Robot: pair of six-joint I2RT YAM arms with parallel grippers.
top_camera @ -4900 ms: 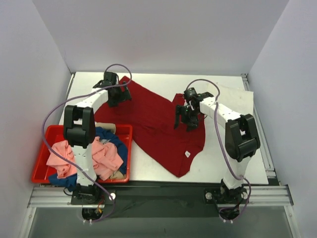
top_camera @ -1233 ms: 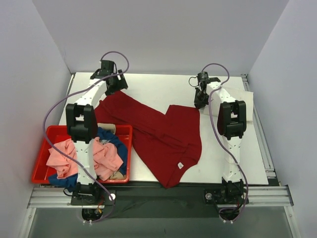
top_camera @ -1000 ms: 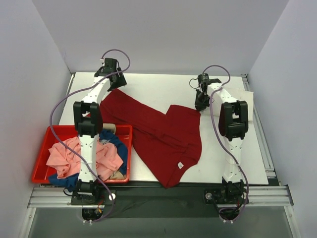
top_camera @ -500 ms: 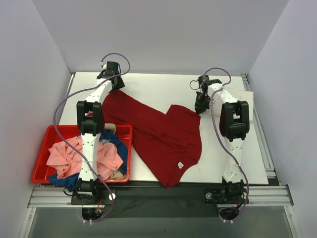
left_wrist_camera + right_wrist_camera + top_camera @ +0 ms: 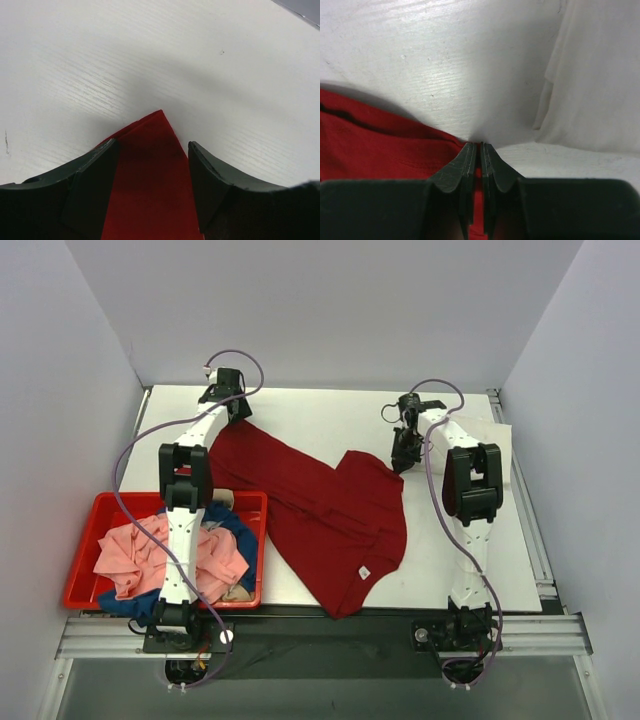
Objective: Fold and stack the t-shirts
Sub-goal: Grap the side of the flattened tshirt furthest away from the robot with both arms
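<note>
The dark red t-shirt (image 5: 320,510) lies spread and creased across the table, its small white tag (image 5: 364,574) near the front. My left gripper (image 5: 235,412) is at the shirt's far left corner. In the left wrist view it (image 5: 153,145) is open, and the pointed red corner (image 5: 150,190) lies flat between the jaws. My right gripper (image 5: 402,460) is at the shirt's far right edge. The right wrist view shows it (image 5: 480,146) shut on a thin pinch of the red cloth (image 5: 380,145). A white t-shirt (image 5: 497,445) lies at the right edge.
A red plastic bin (image 5: 85,570) stands at the front left with pink (image 5: 200,555), blue (image 5: 240,530) and beige cloth heaped in it. The white cloth (image 5: 600,90) lies just right of my right gripper. Grey walls close in the table on three sides.
My left gripper has shifted along the back onto the shirt's corner, and its jaws have narrowed somewhat. The right gripper has moved right and down and is now shut.
</note>
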